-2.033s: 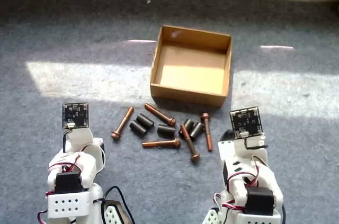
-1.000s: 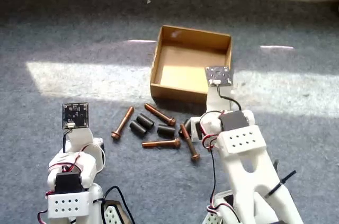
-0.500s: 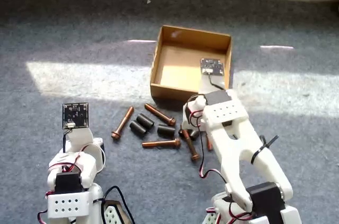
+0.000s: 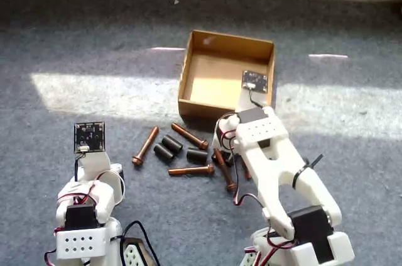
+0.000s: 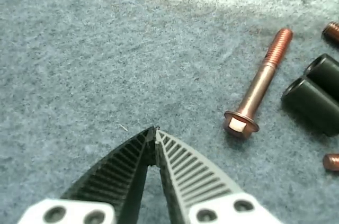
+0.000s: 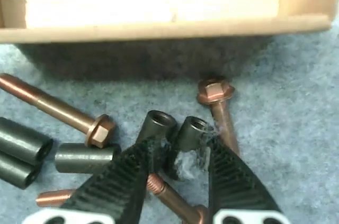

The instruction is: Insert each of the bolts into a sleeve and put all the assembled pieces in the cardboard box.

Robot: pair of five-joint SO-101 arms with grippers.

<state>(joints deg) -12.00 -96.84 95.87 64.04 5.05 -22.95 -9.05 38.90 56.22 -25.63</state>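
**High view.** The cardboard box [image 4: 220,117] stands open-topped on the grey carpeted counter [image 4: 94,46], with nothing visible inside it. Just in front of its near wall is a loose cluster of copper-coloured bolts [image 4: 191,170] lying flat, with black sleeves [image 4: 168,143] among them. No bolt is seated in a sleeve, as far as this view allows. The right arm [image 4: 267,143] stretches forward over the right end of the cluster, its wrist by the box's near wall. The left arm [image 4: 88,181] is folded back at the near left, well apart from the parts.

**Left wrist view.** The left pincer [image 5: 155,131] is fully closed, tips meeting, with nothing between them, over bare counter. A flanged bolt [image 5: 257,86] lies near it, head end toward the pincer, not touching. A sleeve pair [image 5: 315,94] lies side by side just past the bolt.

**Right wrist view.** The right pincer [image 6: 184,147] is parted and low over the cluster, with nothing clamped. An end-on sleeve [image 6: 197,127], bore facing the camera, sits between the jaws. A neighbouring sleeve [image 6: 158,121] sits just beside it, at the tip of the other jaw. Whether either pad touches a sleeve cannot be told. A hex-head bolt [image 6: 216,90] lies just beside them, head toward the box wall, shank running along the outside of one jaw. A lower bolt [image 6: 169,195] passes under the jaws.
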